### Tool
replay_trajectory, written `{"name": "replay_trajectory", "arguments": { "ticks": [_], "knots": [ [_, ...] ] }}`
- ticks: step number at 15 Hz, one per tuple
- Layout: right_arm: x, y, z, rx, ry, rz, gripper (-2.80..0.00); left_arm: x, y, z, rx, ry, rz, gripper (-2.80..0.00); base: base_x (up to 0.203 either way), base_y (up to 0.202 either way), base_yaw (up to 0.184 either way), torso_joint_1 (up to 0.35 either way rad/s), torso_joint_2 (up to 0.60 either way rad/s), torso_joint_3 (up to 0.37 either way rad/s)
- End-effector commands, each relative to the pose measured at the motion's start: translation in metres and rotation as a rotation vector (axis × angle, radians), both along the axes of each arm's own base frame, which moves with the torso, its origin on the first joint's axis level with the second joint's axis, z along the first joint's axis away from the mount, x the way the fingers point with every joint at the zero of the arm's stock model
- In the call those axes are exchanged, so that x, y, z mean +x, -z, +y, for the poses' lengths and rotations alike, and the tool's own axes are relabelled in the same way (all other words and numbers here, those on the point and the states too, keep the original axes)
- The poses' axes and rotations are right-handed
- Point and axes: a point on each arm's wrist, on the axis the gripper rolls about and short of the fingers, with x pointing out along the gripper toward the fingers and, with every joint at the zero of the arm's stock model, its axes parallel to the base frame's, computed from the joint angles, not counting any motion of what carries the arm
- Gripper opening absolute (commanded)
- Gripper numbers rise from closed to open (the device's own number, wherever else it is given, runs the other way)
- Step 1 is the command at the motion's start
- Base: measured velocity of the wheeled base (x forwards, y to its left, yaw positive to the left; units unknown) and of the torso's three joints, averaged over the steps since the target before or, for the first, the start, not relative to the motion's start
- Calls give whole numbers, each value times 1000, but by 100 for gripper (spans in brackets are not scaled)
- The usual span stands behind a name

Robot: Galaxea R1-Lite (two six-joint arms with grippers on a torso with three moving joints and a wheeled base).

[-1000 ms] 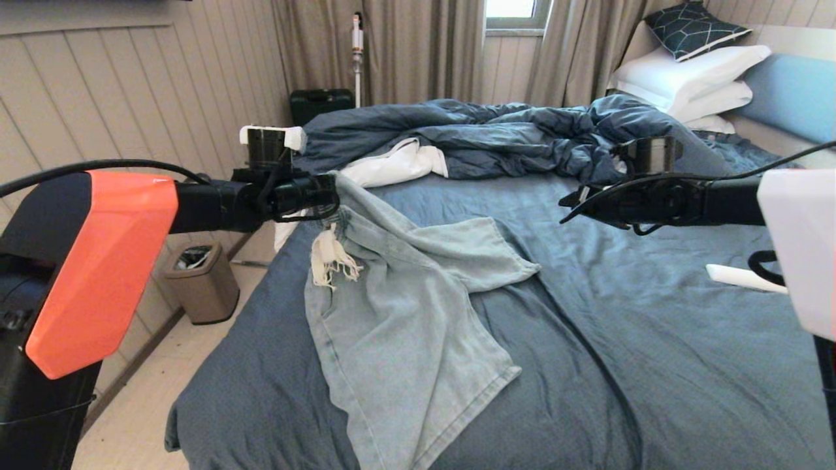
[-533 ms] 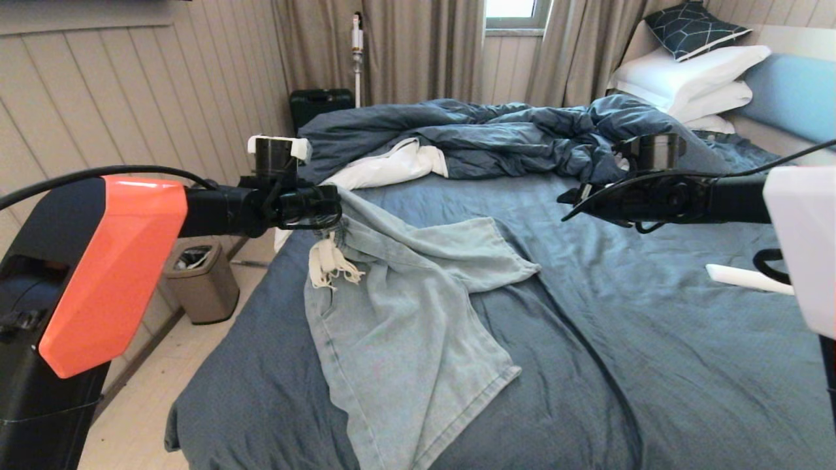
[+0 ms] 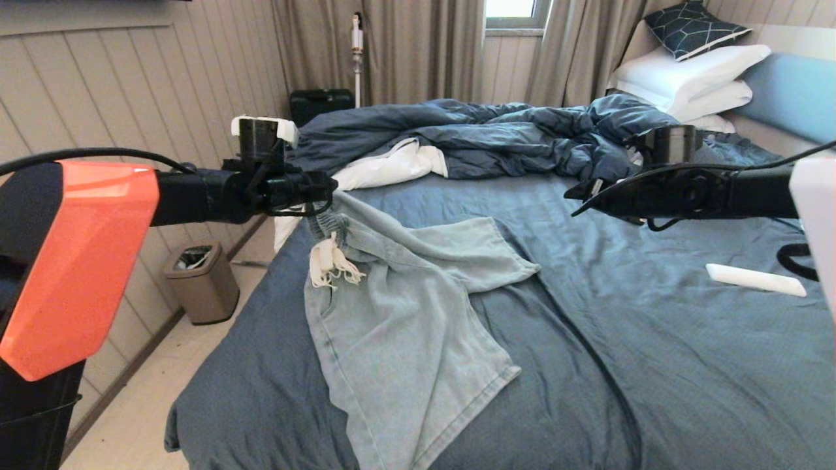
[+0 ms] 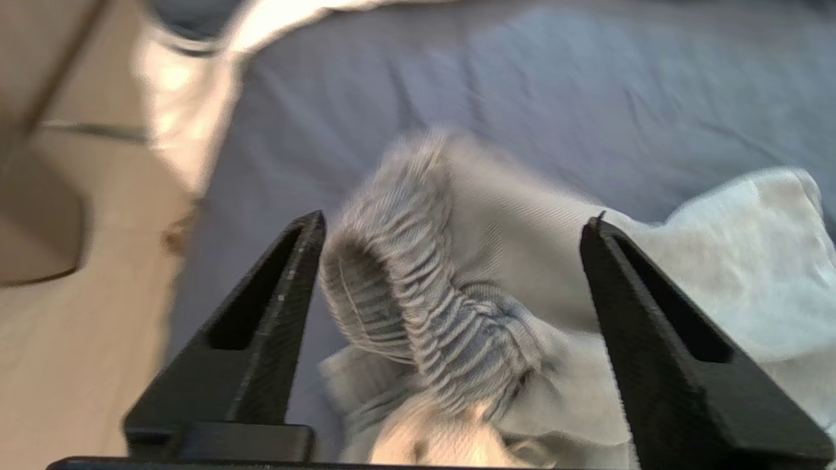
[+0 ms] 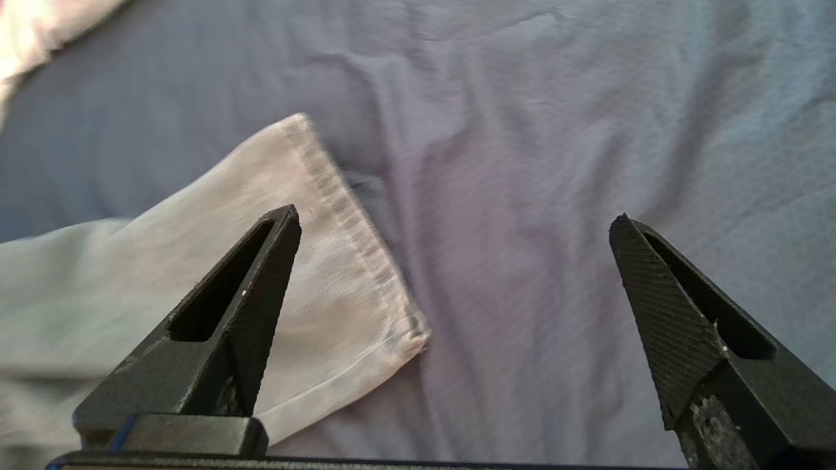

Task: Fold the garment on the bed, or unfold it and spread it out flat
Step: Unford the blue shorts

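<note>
The garment (image 3: 405, 307), pale blue shorts, lies rumpled on the left half of the bed (image 3: 653, 339), one leg toward the front edge, the other folded toward the middle. Its white drawstring (image 3: 332, 262) sits in a bunch by the gathered waistband (image 4: 418, 307). My left gripper (image 3: 328, 190) hovers just above that waistband, open, the fabric lying loose below the fingers (image 4: 455, 219). My right gripper (image 3: 580, 194) hangs open over bare sheet, right of the folded leg's hem corner (image 5: 353, 274), holding nothing (image 5: 455, 215).
A rumpled dark blue duvet (image 3: 496, 137) with white lining fills the far side of the bed. White pillows (image 3: 692, 81) are stacked at the headboard. A slim white object (image 3: 754, 279) lies on the sheet at right. A small bin (image 3: 199, 284) stands on the floor at left.
My left gripper has opened and let go of the waistband, which has sagged down to the bed. Both arms have drawn back a little outward, and the right gripper has opened wider.
</note>
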Motion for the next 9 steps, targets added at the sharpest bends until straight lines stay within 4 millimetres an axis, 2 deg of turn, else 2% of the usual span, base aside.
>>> {"name": "replay_trajectory", "arguments": {
  "ticks": [1, 2, 6, 8, 9],
  "knots": [
    [-17, -23, 4, 6, -7, -30, 0, -18, -34, 12, -13, -25, -34, 0, 0, 0, 0, 0, 0, 0],
    [-26, -30, 6, 13, -9, -19, 0, -27, -45, 18, -15, -36, -20, 0, 0, 0, 0, 0, 0, 0],
    [-53, -39, 15, 53, -17, 52, 0, -48, -54, 27, -31, -79, 52, 0, 0, 0, 0, 0, 0, 0],
    [-74, -38, 26, 64, -59, 96, 0, -71, -61, 33, -28, -82, 111, 0, 0, 0, 0, 0, 0, 0],
    [-85, -36, 32, 71, -90, 121, 0, -86, -61, 37, -26, -79, 154, -280, 0, 0, 0, 0, 0, 0]
  ]
}}
